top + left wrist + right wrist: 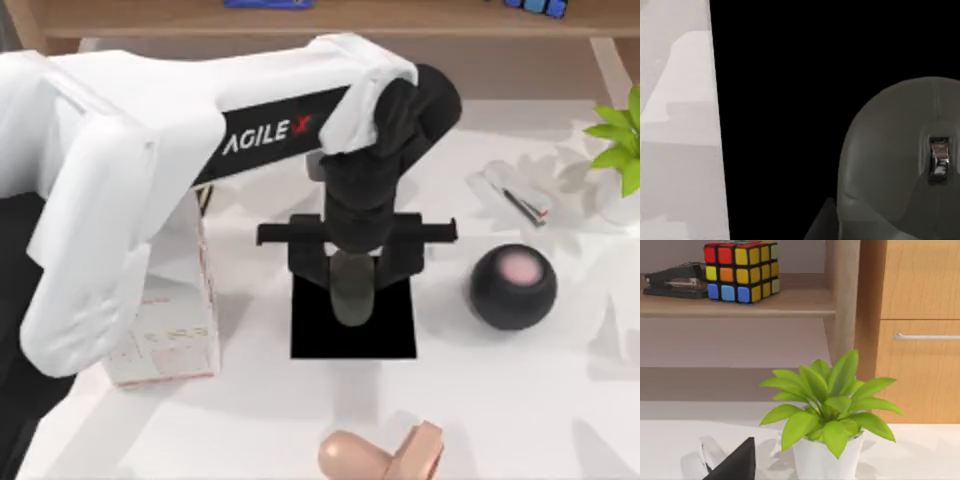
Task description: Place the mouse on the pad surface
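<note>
The black pad (390, 335) lies flat at the table's middle. Over its far half my left gripper (353, 285) points down, with its dark fingers (400, 265) close against both sides of the pale-grey mouse (352, 305). Whether the mouse rests on the pad or hangs just above it I cannot tell. In the left wrist view the mouse (890, 165) is very near, its scroll wheel showing, with the pad (780, 120) black behind it and one fingertip (824, 222) at its edge. A dark fingertip (735, 462) of my right gripper shows in the right wrist view.
A black ball with a pink top (513, 287) sits right of the pad. A peach rounded object (380, 457) lies at the front edge, a white box (165, 330) at the left. A potted plant (825, 410) and a clear packet (520, 195) stand at the back right.
</note>
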You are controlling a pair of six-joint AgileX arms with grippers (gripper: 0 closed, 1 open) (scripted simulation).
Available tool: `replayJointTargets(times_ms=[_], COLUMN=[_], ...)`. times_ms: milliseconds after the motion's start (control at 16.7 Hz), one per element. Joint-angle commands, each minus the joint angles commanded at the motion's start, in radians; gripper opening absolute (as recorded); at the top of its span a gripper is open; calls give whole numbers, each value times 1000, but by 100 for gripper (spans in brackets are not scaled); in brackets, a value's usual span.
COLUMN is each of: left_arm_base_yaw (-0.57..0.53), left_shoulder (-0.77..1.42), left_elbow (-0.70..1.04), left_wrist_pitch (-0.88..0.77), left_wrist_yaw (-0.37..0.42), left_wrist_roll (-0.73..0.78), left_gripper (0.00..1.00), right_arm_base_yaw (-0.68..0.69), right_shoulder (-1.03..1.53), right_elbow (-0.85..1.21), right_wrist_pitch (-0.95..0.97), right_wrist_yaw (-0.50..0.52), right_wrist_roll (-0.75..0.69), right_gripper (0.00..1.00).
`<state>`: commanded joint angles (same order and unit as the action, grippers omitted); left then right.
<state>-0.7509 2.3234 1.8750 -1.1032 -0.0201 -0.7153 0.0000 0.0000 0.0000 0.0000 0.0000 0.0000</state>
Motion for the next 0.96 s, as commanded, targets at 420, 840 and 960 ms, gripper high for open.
replayJointTargets(times_ms=[420, 840, 960], left_arm_base_yaw=[0, 0, 0], left_shoulder=[0, 0, 0], left_elbow=[0, 0, 0], left_wrist_pitch=[0, 0, 0], left_wrist_yaw=[0, 0, 0], left_wrist_roll=[0, 0, 0], left_gripper=[75, 100, 100], right_arm_base_yaw=[0, 0, 0], right_shoulder=[0, 0, 0], right_elbow=[0, 0, 0], right_wrist_pitch=[0, 0, 0], right_wrist_yaw=[0, 0, 0], right_wrist_roll=[0, 0, 0], right_gripper=[100, 100, 100])
